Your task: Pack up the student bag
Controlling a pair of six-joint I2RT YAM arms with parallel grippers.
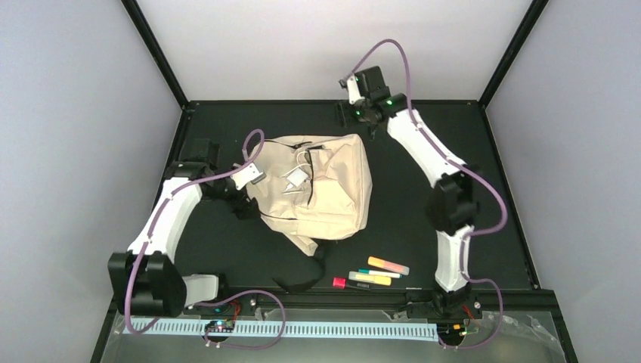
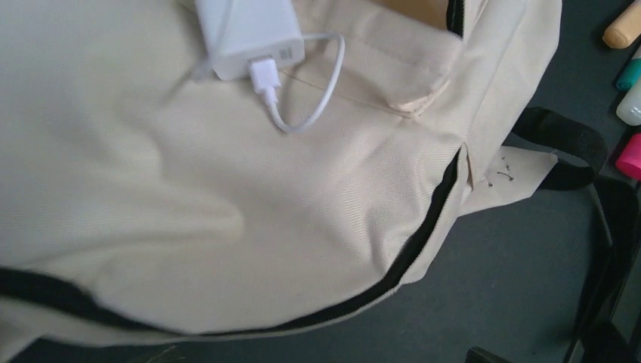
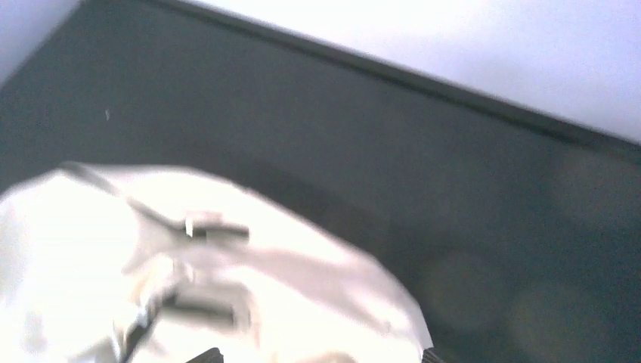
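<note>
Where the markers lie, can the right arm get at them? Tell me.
Probably yes. The markers lie uncovered on the table, apart from the student bag. The right gripper is far back beyond the bag, so the arm would have to fold in close to its base.

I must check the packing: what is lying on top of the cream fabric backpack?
A white rectangular power bank with a short white cable lies on the cream fabric backpack. Its inside is covered from view.
</note>
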